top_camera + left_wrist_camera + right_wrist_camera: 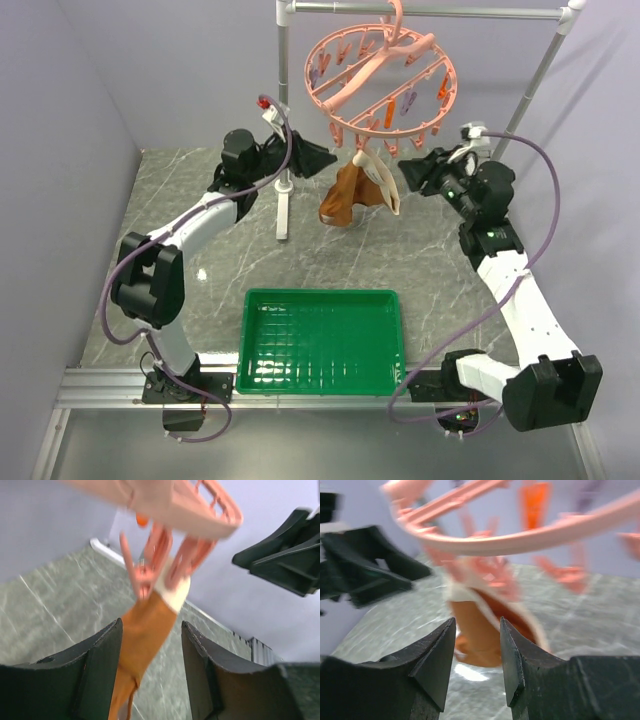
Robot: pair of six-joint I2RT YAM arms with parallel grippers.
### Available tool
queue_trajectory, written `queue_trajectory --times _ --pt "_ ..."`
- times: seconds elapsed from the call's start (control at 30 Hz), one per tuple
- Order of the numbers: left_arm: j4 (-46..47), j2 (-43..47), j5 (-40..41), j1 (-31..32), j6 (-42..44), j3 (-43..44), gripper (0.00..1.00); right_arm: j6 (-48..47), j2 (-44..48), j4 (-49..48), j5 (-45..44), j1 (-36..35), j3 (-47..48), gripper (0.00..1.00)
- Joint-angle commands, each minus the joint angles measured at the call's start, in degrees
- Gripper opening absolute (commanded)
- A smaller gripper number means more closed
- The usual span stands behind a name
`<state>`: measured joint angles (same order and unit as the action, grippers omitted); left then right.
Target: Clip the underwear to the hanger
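Fingers (100, 665) spread, empty: left gripper (151, 630), right gripper (477, 625) | underwear (345, 195) hangs off hanger (365, 68), upper centre | retreat straight, no snagging

Matt cloth underwear (345, 195), glossy plastic hanger (345, 82), shiny plastic tray (320, 293).

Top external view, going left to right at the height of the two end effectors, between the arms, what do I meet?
Left end effector → underwear, hanging from the hanger → right end effector.
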<state>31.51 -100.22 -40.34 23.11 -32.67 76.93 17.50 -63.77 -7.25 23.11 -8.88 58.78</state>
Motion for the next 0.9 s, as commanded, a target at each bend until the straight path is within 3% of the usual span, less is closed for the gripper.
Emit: queue_trajectory --times 0.0,0.23,0.53,0.7,0.87 --pt "1.6 -1.8 2.3 0.2 -0.7 5.3 0.56 1.6 -0.9 -1.3 0.1 5.0 1.9 0.48" --pt "0.4 -5.2 5.2 -1.5 -0.5 10.8 0.55 0.7 -2.1 -1.9 2.0 10.1 3.1 0.48" --pt "1.2 -8.7 6.8 -6.5 -0.9 16.5 0.58 -2.7 -4.2 -3.6 4.6 11.0 5.0 0.49" --pt "3.2 -6.2 4.7 -8.0 1.5 13.5 0.61 -4.0 -5.6 -3.9 7.2 11.1 7.3 0.5" --pt "4.5 1.8 1.7 -6.5 8.4 3.9 0.62 -5.4 -5.3 -4.4 7.3 11.1 8.1 0.5"
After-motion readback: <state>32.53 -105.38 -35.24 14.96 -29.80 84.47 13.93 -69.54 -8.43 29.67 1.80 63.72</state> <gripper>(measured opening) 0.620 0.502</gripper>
